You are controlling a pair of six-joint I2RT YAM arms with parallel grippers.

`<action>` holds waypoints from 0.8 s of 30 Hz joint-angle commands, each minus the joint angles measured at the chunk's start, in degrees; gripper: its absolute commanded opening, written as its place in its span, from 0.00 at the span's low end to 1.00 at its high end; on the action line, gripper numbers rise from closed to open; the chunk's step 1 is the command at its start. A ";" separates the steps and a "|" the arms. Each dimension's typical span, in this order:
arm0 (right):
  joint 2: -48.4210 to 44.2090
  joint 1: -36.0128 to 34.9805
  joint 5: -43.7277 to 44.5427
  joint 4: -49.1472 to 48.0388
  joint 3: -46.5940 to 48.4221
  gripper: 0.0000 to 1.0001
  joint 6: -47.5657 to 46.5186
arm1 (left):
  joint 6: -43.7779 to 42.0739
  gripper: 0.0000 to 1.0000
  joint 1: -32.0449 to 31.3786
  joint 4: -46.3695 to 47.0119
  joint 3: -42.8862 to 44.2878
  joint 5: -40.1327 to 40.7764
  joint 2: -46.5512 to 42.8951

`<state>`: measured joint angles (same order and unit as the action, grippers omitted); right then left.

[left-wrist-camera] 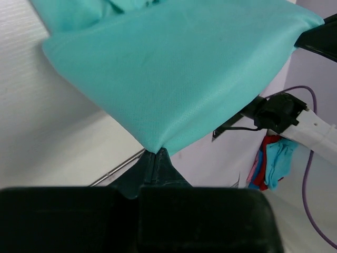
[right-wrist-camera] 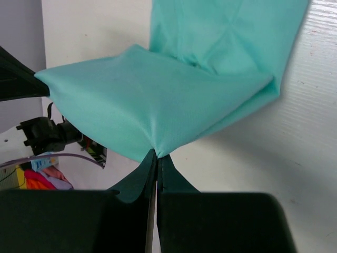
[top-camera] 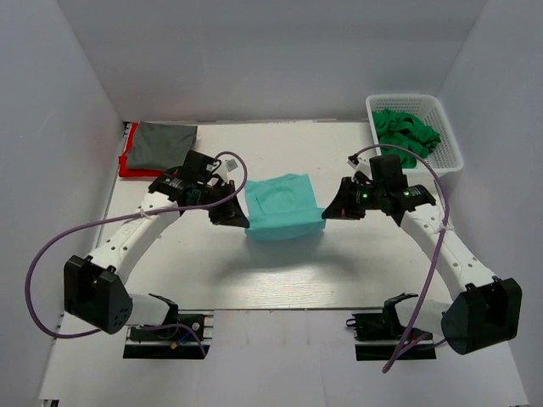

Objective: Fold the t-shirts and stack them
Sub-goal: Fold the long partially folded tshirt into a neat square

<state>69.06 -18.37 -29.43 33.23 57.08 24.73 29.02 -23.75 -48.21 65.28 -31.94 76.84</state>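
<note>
Our left fingers [left-wrist-camera: 169, 169] are pressed together on one corner of the light teal shirt [top-camera: 284, 208]. Our right fingers [right-wrist-camera: 141, 176] are pinching the other corner the same way. In each wrist view, only a tiny bit of cloth sits between the tips.

The shirt is in the middle of the top view, between our left gripper [top-camera: 238, 215] and our right gripper [top-camera: 327, 210]. Its near edge is lifted, and its far part lies on the table [top-camera: 280, 271]. The dark grey shirt [top-camera: 165, 142] is folded at the upper left, on top of a red shirt [top-camera: 127, 166]. The green shirts [top-camera: 407, 134] are bunched in the white basket [top-camera: 455, 158] at the upper right.

What could go wrong? We think a corner could slip out, because we hold so little of it. Pulling the two grippers apart too hard would do that. If one gripper goes faster than the other, the fold could come out crooked. The cloth looks loose in the middle, so it may bunch up when we lay it down.
</note>
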 commanded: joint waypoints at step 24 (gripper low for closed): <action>18.47 4.30 0.17 -3.17 20.52 0.00 1.02 | -2.74 0.00 2.91 7.34 15.23 8.29 16.33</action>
<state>84.62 -15.16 -28.01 32.40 73.97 26.52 26.41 -21.85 -41.36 77.84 -26.52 92.99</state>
